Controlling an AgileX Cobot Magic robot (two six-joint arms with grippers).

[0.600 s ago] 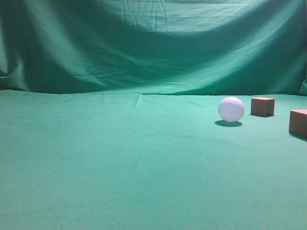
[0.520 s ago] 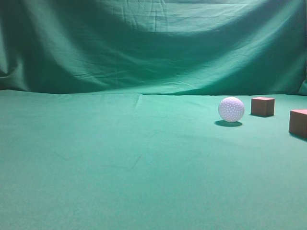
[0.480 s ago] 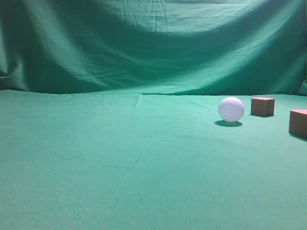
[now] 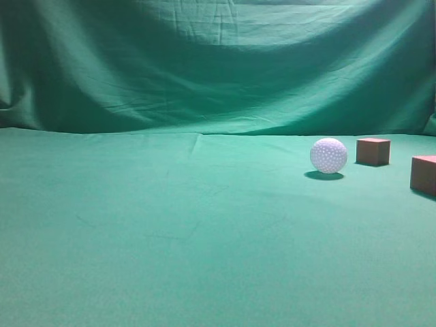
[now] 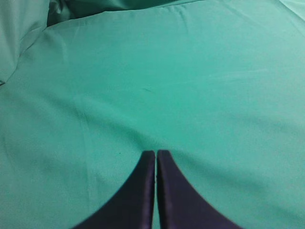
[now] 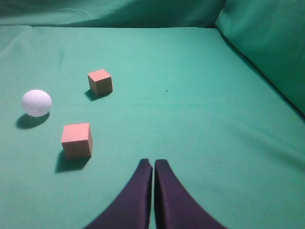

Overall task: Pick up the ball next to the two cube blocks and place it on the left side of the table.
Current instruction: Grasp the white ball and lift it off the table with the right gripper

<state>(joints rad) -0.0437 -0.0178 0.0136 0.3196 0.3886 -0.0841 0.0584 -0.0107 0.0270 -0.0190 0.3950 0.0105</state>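
Low along the green cloth-covered surface [image 4: 170, 231] in the exterior view: small white dimpled ball [image 4: 328, 155] resting far right, one reddish-brown wooden cube [image 4: 373, 151] just beside it to the right, a second cube [image 4: 424, 175] cut by the frame edge. No arm or jaws anywhere in this view. Green draped backdrop [image 4: 204, 61] hanging behind.

Over to the right wrist view, showing what the exterior cannot: right jaws [image 6: 153, 164], two dark fingers pressed together, tips nearly touching, holding nothing. Ball [image 6: 36, 102] ahead of the tips and well off to their left, sitting on the cloth with its shadow under it. Nearer cube [image 6: 76, 140] ahead-left of the jaws, closer to the tips than the ball; farther cube [image 6: 100, 81] beyond it. Ball and both cubes all apart from one another, none touching. Both cubes whole here, unlike the cropped one outside.

Left wrist view: left jaws [image 5: 156, 153] likewise closed to a thin slit, empty, angled down over bare cloth [image 5: 190, 86]. Only folds and wrinkles ahead of those tips. Height of either pair above the cloth hard to judge.
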